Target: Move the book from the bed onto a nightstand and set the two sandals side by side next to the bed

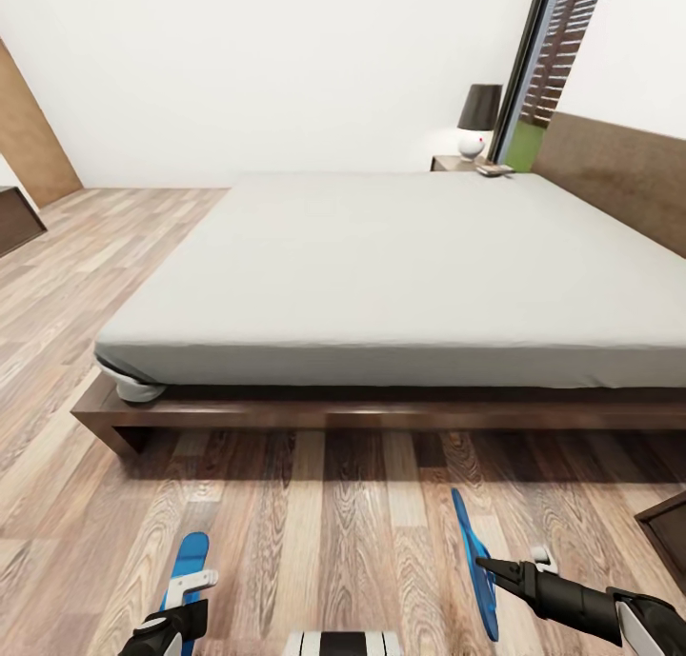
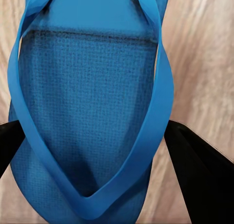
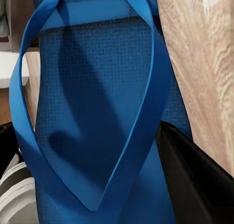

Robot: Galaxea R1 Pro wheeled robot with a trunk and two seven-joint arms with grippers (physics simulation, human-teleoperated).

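Wood-plank floor [image 1: 314, 532] fills the foreground of the head view, with the bed [image 1: 381, 285] set broadside ahead, its dark platform edge running across the view and its bare grey mattress free of objects on the visible surface. Far nightstand [image 1: 455, 163] stands beyond the bed's far side beside the headboard, carrying a lamp [image 1: 476, 118] and a small flat item [image 1: 494, 169] that may be the book; too small to confirm.

Left tool [image 1: 176, 618] is clenched on the left sandal [image 1: 186, 566]; the left wrist view shows dark fingers [image 2: 195, 170] flanking the blue sole and strap. That sandal lies roughly flat, long axis pointing toward the bed.

Right tool [image 1: 495, 568] grips the right sandal [image 1: 474, 566]; the right wrist view shows one dark finger [image 3: 195, 175] pressed against the sole's edge. This sandal is tipped on edge, so the head view sees it as a thin blade, long axis also toward the bed.

Judgement: both sandals are held above open floor, well apart from each other, with a bare strip of planks between them and the platform. Placement calls for rolling the right sandal flat and closing the gap sideways. A dark cabinet corner [image 1: 667, 532] sits near the right arm and limits outward swing.
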